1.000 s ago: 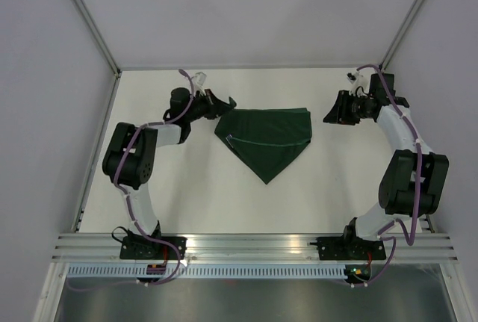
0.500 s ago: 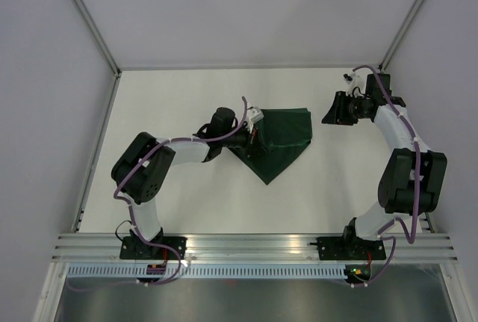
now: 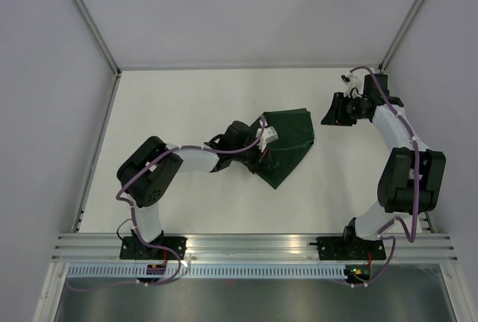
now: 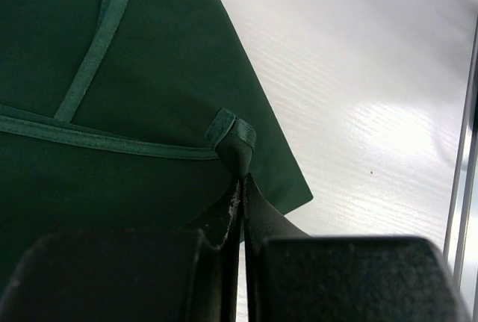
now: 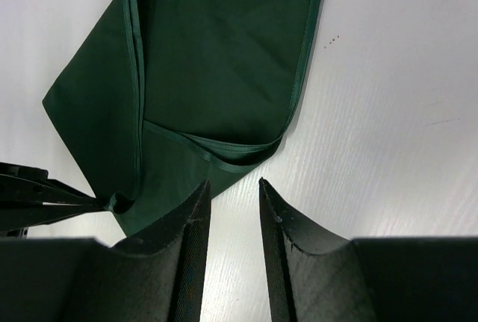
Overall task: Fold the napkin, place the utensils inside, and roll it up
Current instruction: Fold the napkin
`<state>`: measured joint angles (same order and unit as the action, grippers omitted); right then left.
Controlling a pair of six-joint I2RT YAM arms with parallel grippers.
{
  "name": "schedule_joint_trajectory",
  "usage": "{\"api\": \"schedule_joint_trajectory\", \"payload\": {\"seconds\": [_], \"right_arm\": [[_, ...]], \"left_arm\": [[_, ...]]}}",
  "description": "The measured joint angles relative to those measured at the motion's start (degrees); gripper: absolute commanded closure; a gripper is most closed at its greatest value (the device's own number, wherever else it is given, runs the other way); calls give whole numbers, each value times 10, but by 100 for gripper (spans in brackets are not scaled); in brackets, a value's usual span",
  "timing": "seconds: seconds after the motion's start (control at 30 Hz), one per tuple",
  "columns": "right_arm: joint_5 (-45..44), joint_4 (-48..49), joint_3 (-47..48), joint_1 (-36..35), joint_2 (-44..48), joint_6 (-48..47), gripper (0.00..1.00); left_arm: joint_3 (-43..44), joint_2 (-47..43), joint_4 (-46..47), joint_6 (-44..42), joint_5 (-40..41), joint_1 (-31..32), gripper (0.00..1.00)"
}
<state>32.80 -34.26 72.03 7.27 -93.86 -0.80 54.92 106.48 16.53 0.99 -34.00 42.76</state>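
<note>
The dark green napkin (image 3: 293, 137) lies folded on the white table, its point toward the near edge. My left gripper (image 4: 241, 181) is shut on a hemmed corner of the napkin (image 4: 112, 75), and the pinched corner is bunched up between its tips. In the top view the left gripper (image 3: 263, 155) sits over the cloth's left part. My right gripper (image 3: 329, 112) hangs open just right of the napkin (image 5: 216, 60), with only bare table between its fingers (image 5: 194, 217). The left fingertips (image 5: 45, 196) show at the cloth's left corner. The utensils are out of view.
White walls close the table on three sides, with metal posts (image 3: 89, 19) in the back corners. An aluminium rail (image 3: 246, 246) carrying both arm bases runs along the near edge. A metal bar (image 4: 464, 158) shows at the right of the left wrist view.
The left arm has swung right and toward the near side, pulling the napkin's left corner across the cloth. The napkin now looks narrower. The right gripper has barely moved.
</note>
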Motion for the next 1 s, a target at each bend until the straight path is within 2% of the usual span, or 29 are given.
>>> {"api": "schedule_joint_trajectory", "payload": {"seconds": [0.47, 1.0], "right_arm": [[-10, 0, 0, -11, -14, -3, 62], [-51, 0, 0, -56, -54, -18, 62]], "left_arm": [[-2, 5, -24, -37, 55, 55, 97], [-1, 5, -28, -54, 106, 119, 89]]}}
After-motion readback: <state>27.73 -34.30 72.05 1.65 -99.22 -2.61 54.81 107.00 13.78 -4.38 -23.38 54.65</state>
